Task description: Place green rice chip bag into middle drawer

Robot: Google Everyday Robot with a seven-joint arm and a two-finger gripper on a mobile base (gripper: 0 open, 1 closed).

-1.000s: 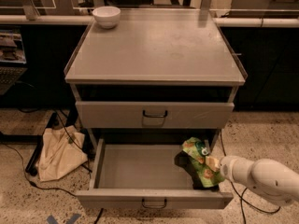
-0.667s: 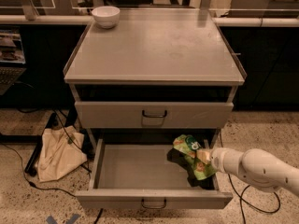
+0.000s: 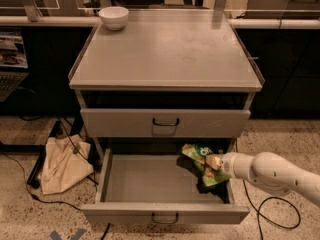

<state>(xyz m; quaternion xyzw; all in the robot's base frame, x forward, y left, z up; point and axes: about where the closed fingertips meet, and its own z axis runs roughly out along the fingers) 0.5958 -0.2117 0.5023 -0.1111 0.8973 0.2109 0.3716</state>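
At three o'clock over the open middle drawer (image 3: 145,181), your gripper (image 3: 215,162) clamps the green rice chip bag (image 3: 199,155); only release looks left.

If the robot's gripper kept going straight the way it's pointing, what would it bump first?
The gripper holds the green rice chip bag over the middle drawer and points left. Going on, it would probably meet the drawer's left wall first, though depth is unclear.
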